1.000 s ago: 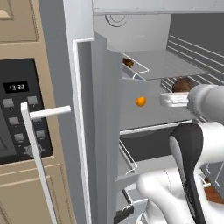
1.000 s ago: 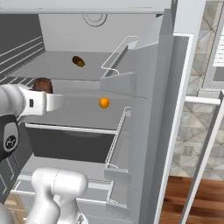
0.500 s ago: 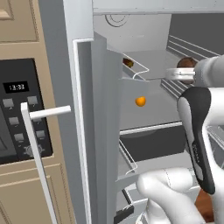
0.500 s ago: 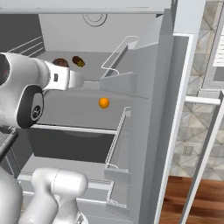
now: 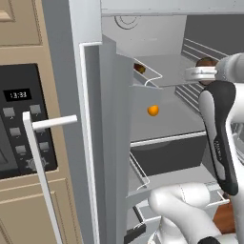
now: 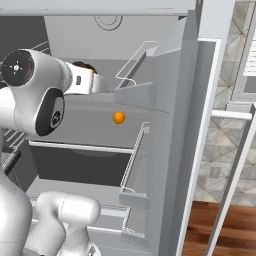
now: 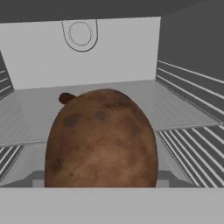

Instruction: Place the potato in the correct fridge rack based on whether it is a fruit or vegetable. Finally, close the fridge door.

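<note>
I see the fridge door (image 5: 102, 143) standing wide open, its inner wire bins facing the cabinet interior. The arm reaches in at the height of the upper fridge rack (image 7: 183, 109).

Gripper (image 5: 206, 70): in the left base view it sits at the right edge of the opening, level with the upper shelf. In the right base view the gripper (image 6: 95, 80) points toward the back wall, just above the level of that shelf. The potato (image 7: 101, 139) is held in front of the hand camera and hides most of the fingers, so I note the jaws as pinching the potato from either side. A sliver of its brown skin shows at the hand in both base views: potato (image 5: 206, 62), potato (image 6: 84, 66).

Potato position: inside the fridge cavity, just in front of the upper rack's front edge, held in the hand. Its underside does not touch the shelf.

Other items logged:
- A small dark brown object (image 7: 66, 98) lies on the upper rack behind the potato, near the back wall. I see the same kind of thing at the left end of that shelf in the left base view (image 5: 139, 67); what it is I cannot tell.
- An orange ball (image 5: 153, 110) rests on the lower shelf (image 5: 176, 125), well apart from the gripper; also orange ball (image 6: 118, 117).
- A round fitting (image 7: 80, 33) is on the back wall.
- A wall oven (image 5: 21, 119) with a clock display stands left of the fridge.
</note>
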You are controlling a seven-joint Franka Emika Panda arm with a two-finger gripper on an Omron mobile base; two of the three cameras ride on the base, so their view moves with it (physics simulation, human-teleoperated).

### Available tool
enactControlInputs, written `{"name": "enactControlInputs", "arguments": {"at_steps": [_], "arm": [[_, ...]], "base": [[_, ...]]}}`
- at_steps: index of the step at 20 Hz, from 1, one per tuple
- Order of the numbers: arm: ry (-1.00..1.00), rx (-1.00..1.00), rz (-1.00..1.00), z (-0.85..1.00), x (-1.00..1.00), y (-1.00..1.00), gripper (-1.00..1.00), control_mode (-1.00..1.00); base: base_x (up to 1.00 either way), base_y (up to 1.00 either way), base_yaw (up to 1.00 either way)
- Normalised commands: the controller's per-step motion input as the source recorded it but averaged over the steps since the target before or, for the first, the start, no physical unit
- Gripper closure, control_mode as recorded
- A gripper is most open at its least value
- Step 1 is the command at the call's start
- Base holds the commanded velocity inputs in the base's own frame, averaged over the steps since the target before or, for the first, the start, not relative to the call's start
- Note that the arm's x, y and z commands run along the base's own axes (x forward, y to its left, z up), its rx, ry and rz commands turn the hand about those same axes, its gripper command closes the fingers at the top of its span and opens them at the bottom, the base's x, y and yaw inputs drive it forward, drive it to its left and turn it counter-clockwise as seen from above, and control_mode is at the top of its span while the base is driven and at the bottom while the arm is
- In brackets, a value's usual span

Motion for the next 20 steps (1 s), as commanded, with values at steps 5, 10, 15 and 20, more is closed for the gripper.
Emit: {"name": "enactControlInputs", "arguments": {"at_steps": [5, 10, 15, 20], "arm": [[0.00, 0.00, 0.00, 0.00, 0.66, -0.05, 1.00, -1.00], [0.00, 0.00, 0.00, -0.04, 0.89, 0.00, 1.00, -1.00], [0.00, 0.00, 0.00, -0.28, 0.69, 0.00, 1.00, -1.00], [0.00, 0.00, 0.00, -0.42, 0.57, 0.00, 1.00, -1.00]], "base": [[0.00, 0.00, 0.00], [0.00, 0.00, 0.00], [0.00, 0.00, 0.00], [0.00, 0.00, 0.00]]}}
